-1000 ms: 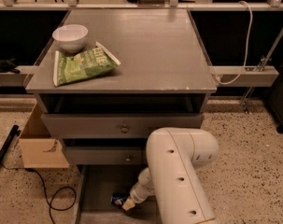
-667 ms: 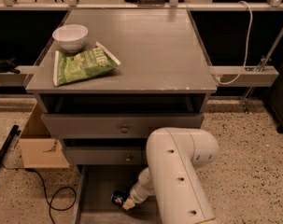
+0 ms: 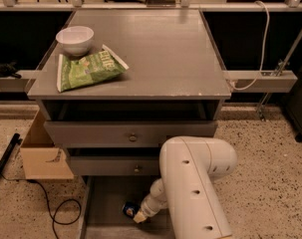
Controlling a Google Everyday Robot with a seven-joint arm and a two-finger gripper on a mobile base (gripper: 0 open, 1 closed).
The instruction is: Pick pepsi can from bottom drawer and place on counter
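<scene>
pepsi can [image 3: 129, 209]: lying in the bottom drawer [image 3: 106, 199], near the middle of the visible tray floor; blue body, partly hidden by the end of the arm.
bottom drawer: pulled out at floor level beneath the two knobbed drawers; grey floor and low left wall visible, right part covered by the arm.
gripper [image 3: 139, 216]: down inside the bottom drawer, just beside the pepsi can on its right; contact with the can cannot be confirmed.
gripper state: closed; cannot tell whether it is clamped on the can.
arm [image 3: 195, 183]: large white housing in front of the cabinet, lower right, with a slimmer white link angling down and left into the drawer.
counter [image 3: 160, 49]: flat grey top of the cabinet; small chips along the front edge.
white bowl [image 3: 75, 39]: upright on the counter, rear left corner.
green chip bag [image 3: 88, 69]: lying flat on the counter, just in front of the white bowl.
knobbed drawers [image 3: 132, 138]: both shut, one above the other.
cardboard box [image 3: 41, 153]: on the floor, left of the cabinet.
</scene>
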